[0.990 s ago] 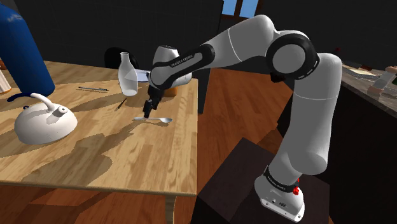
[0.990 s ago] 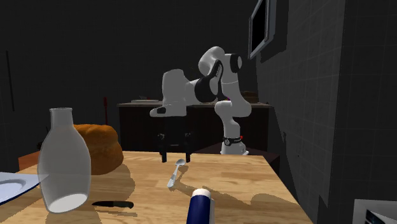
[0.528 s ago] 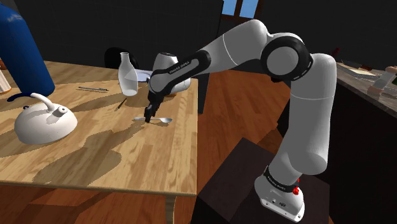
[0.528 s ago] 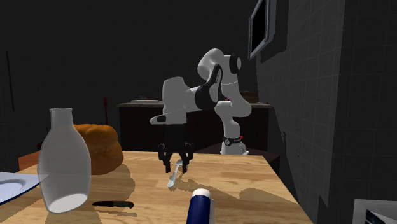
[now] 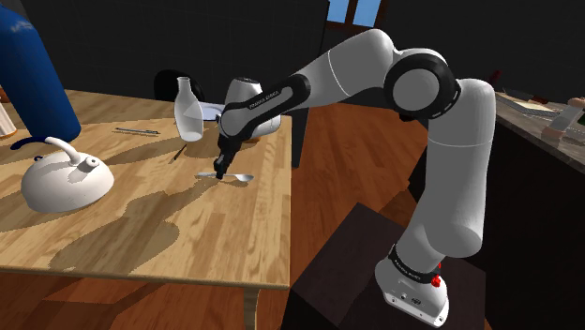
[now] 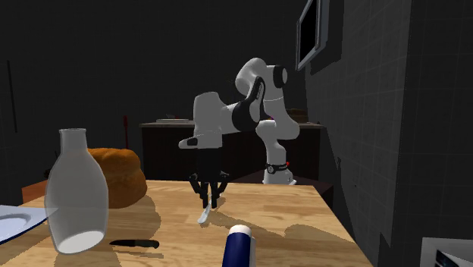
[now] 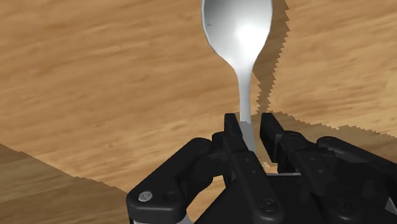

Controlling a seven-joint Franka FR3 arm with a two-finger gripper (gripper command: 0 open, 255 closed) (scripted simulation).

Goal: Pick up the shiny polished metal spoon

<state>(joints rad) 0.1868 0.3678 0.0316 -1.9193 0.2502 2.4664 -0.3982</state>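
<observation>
Closing on the slim handle of the shiny spoon, the gripper is moving in from both sides. The spoon is lying flat on the bench, near the edge facing the stand. Grasping looks unfinished; lifting is not yet happening.

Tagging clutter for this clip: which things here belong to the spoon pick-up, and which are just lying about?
Job in hand: spoon, lying on the wooden table; gripper, down over its handle.
Lying about: white kettle, pale bottle, black knife, blue container.
</observation>
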